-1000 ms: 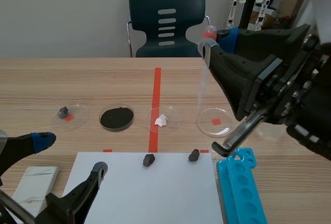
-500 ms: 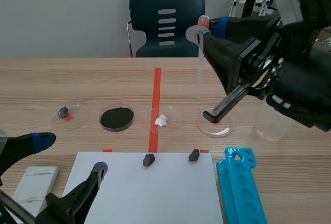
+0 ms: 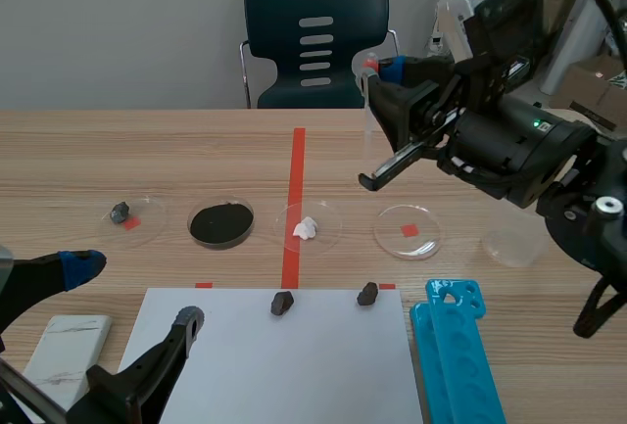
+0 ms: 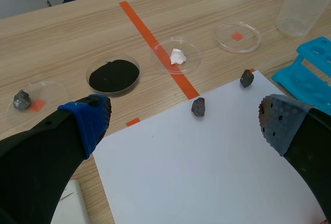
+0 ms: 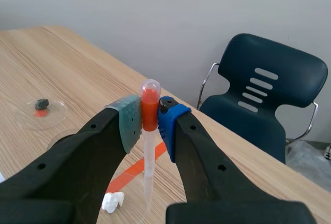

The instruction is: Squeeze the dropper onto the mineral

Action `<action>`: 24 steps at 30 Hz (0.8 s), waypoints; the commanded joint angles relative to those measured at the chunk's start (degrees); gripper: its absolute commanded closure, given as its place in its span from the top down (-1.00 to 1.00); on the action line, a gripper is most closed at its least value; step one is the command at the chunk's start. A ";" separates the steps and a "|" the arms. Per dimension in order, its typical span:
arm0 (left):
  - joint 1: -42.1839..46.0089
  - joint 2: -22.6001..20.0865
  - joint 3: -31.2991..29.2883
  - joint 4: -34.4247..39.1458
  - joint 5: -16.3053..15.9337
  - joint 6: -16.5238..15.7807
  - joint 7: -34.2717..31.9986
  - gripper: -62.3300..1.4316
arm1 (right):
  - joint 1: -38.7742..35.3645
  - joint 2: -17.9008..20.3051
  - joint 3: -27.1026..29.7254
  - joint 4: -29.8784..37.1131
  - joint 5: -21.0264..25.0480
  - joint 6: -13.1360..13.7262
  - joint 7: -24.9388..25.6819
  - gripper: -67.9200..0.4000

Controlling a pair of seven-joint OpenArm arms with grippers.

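A clear dropper (image 3: 367, 111) with an orange-red bulb hangs tip down, and my right gripper (image 3: 378, 73) is shut on its bulb, high above the table. In the right wrist view the dropper (image 5: 148, 146) sits between the pads of that gripper (image 5: 150, 111), its tip above and just beside a white mineral (image 5: 113, 202). This white mineral (image 3: 307, 228) lies in a clear dish on the tape line. Two dark stones (image 3: 282, 302) (image 3: 367, 294) rest on the white paper's far edge. My left gripper (image 4: 186, 120) is open, well above the table at the paper's left edge.
A dish of black powder (image 3: 221, 222) and a dish with a grey stone (image 3: 120, 212) stand at the left. An empty dish (image 3: 408, 230), a clear beaker (image 3: 514, 238) and a blue rack (image 3: 458, 355) are at the right. A white block (image 3: 69, 344) lies near left.
My right arm has swung left and downward with the dropper, from over the empty dish toward the white mineral's dish. The left arm has kept still.
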 commanded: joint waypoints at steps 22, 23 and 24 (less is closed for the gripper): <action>0.13 0.11 -0.24 1.40 -0.33 -0.04 -0.83 0.93 | 16.39 -6.03 -10.84 -22.29 0.59 0.04 5.75 -0.71; 0.13 0.11 -0.24 1.40 -0.33 -0.04 -0.83 0.93 | 16.39 -6.32 -10.86 -22.77 0.59 0.02 5.97 -0.71; 0.13 0.11 -0.24 1.40 -0.33 -0.04 -0.81 0.93 | 16.39 -6.54 -10.86 -23.17 0.57 0.02 6.08 -0.71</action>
